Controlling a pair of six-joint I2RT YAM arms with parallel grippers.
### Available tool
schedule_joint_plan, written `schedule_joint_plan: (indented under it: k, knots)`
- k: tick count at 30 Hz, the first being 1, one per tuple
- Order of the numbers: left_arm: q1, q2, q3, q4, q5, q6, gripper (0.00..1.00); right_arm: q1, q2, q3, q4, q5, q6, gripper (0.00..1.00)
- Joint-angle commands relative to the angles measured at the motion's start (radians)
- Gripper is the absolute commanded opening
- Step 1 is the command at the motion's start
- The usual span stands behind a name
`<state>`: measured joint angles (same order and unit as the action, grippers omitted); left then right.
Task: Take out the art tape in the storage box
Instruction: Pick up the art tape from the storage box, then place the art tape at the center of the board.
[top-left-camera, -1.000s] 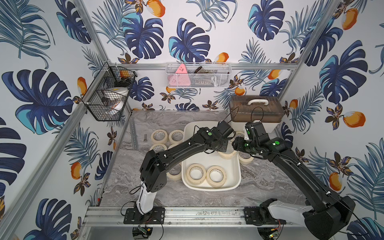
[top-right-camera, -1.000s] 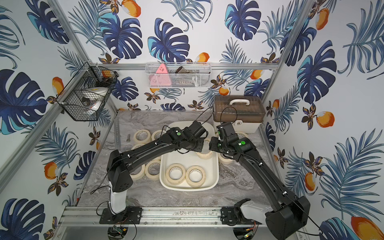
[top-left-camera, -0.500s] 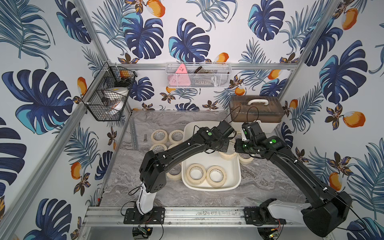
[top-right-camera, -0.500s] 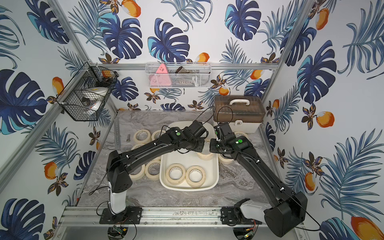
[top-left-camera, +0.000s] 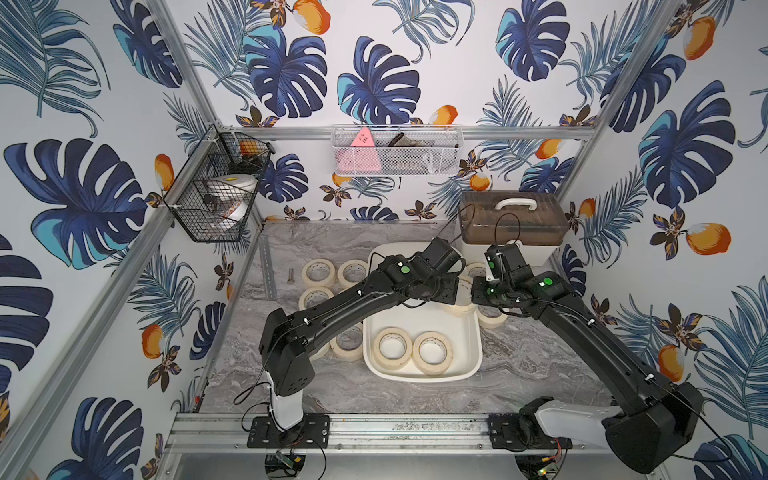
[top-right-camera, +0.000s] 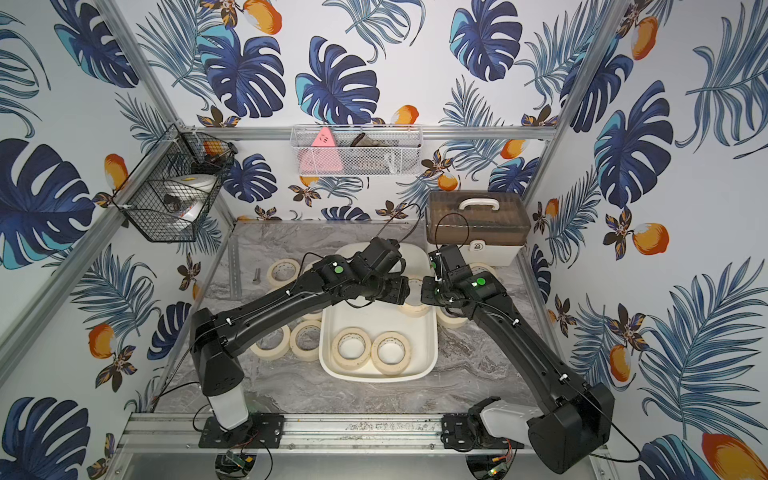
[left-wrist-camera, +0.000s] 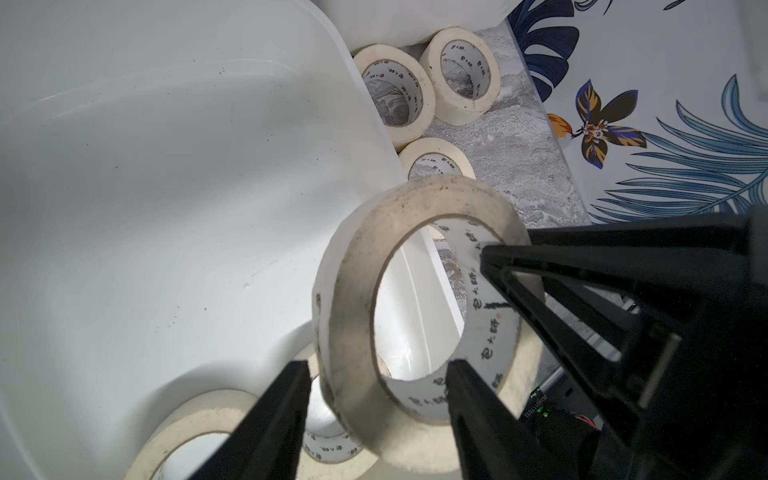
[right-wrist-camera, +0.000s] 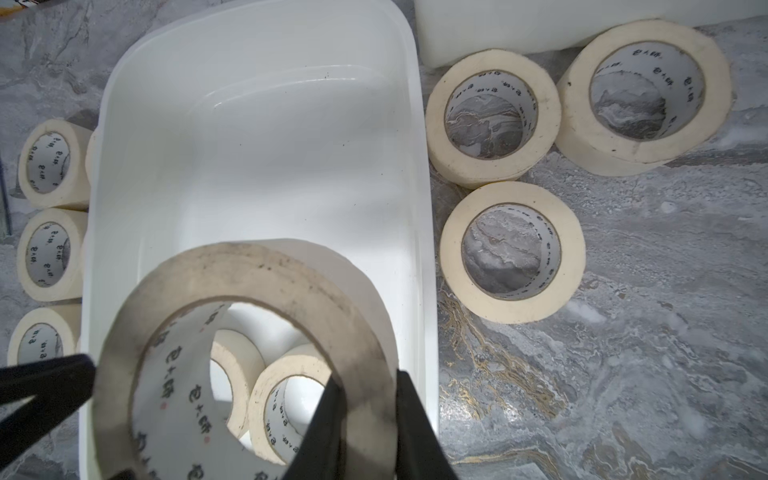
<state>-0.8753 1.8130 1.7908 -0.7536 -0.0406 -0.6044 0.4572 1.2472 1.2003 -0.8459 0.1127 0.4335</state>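
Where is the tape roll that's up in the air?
In both wrist views the lifted tape roll hangs over the right side of the storage box, pinched by the right end effector, with the left end effector's open fingers straddling its wall.

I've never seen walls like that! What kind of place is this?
Probably a robot test booth: two black robot arms bolted to a metal rail, leafy wallpaper walls, tape rolls laid out.

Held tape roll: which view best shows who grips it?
Right wrist view: the right gripper pinches the roll by its wall. The left wrist view shows the left gripper open astride that wall. In both top views it barely shows between the grippers.
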Motion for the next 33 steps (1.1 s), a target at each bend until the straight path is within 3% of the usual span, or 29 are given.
schedule_joint_plan:
  k: [1,14,22,33]
  knots:
    - [0.008,-0.051,-0.026,0.070,0.028,-0.020,0.68,0.001,-0.010,-0.003,0.016,0.041,0.009,0.00]
    - [0.057,-0.170,-0.137,0.092,-0.012,0.005,0.81,-0.059,-0.055,-0.036,0.010,0.257,0.151,0.00]
    - [0.091,-0.210,-0.221,0.103,-0.005,-0.012,0.82,-0.400,-0.100,-0.168,0.124,0.173,0.256,0.00]
    - [0.118,-0.254,-0.284,0.106,0.002,-0.020,0.81,-0.648,-0.018,-0.321,0.301,0.165,0.399,0.00]
